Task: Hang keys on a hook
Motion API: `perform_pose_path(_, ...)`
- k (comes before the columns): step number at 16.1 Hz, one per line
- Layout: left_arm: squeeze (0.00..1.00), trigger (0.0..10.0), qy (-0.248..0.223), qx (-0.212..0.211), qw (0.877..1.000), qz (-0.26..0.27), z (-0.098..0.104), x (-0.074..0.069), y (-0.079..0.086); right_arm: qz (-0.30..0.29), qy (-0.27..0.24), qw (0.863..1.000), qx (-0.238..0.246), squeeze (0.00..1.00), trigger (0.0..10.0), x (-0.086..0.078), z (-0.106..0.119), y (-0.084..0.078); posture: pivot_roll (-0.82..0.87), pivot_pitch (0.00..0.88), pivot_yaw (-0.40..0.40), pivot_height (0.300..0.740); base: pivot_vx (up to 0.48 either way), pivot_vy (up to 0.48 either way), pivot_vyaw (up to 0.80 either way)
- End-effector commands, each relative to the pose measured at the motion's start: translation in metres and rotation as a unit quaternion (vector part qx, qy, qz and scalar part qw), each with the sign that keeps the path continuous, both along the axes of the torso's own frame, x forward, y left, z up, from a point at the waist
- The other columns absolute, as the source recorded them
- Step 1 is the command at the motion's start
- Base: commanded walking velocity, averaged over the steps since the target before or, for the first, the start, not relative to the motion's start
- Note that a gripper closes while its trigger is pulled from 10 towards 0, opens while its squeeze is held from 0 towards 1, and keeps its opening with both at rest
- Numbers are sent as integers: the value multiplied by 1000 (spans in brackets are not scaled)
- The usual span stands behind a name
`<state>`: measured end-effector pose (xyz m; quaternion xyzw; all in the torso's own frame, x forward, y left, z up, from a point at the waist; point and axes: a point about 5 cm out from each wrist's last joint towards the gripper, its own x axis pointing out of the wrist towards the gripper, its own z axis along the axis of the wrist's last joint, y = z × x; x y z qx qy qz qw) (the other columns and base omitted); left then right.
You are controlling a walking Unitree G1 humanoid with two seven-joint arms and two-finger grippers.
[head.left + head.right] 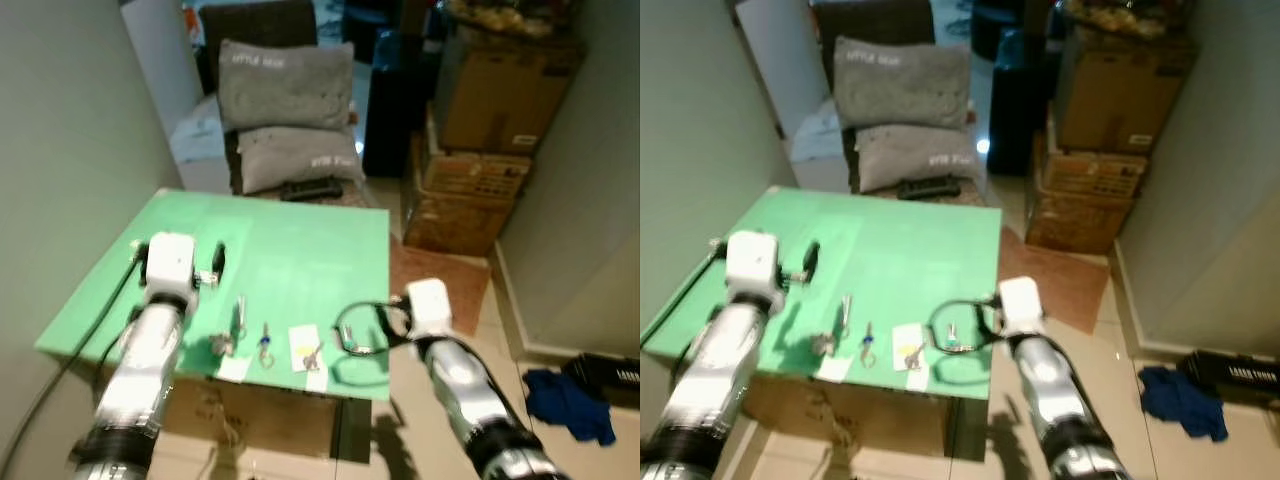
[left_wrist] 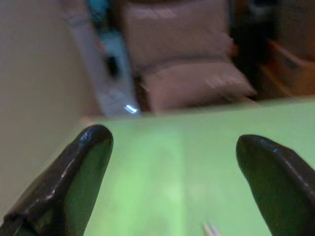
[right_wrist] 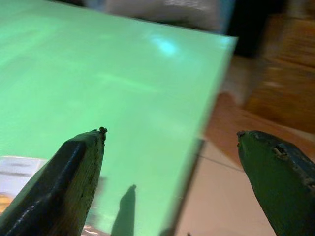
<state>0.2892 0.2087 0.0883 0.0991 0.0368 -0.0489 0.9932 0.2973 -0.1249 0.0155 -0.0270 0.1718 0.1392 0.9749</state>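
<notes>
Several keys lie in a row near the front edge of the green table [image 1: 300,250]: a silver bunch [image 1: 222,345], a long silver piece [image 1: 239,318], a blue-headed key [image 1: 265,346] and a key [image 1: 314,355] on a white card [image 1: 303,345]. My left gripper [image 1: 214,263] hovers open over the table's left part, behind the bunch, its fingers [image 2: 83,167] wide apart. At the front right corner my right gripper [image 1: 348,335] is open and low, just right of the card. Nothing lies between its fingers [image 3: 74,172].
A chair with two grey pillows [image 1: 290,110] and a black remote [image 1: 312,188] stands behind the table. Cardboard boxes [image 1: 480,150] are stacked at the right. A wall [image 1: 60,150] closes the left side. A blue cloth [image 1: 570,400] lies on the floor.
</notes>
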Motion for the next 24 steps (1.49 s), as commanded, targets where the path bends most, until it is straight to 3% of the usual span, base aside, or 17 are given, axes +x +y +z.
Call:
perform_pose_path(1, 0, 10000, 14, -3, 998, -64, 2, -9, -10, 17, 23, 1000, 5, 0, 10000, -3, -6, 6, 165, 65, 11, 740, 0, 0, 0)
perform_pose_path(4, 0, 10000, 39, -18, 985, -166, 29, -36, -10, 79, 48, 996, -4, 0, 10000, -6, -11, 16, 209, 88, -7, 740, 0, 0, 0)
perform_pose_path(9, 0, 10000, 54, -20, 966, -254, 56, -46, -24, 102, 81, 991, 4, 0, 10000, -15, -22, 27, 219, 99, -20, 740, 0, 0, 0)
perform_pose_path(15, 0, 10000, 96, -21, 953, -285, 45, -52, -36, 107, 105, 989, 18, 0, 10000, -19, -26, 36, 205, 106, -17, 740, 0, 0, 0)
perform_pose_path(18, 0, 10000, 128, -9, 940, -315, 34, -59, -44, 82, 117, 989, 30, 0, 10000, -8, -18, 42, 197, 107, -19, 740, 0, 0, 0)
perform_pose_path(24, 0, 10000, 138, 16, 938, -319, 26, -58, -45, 82, 138, 986, 42, 0, 10000, -8, -19, 45, 181, 106, -17, 740, 0, 0, 0)
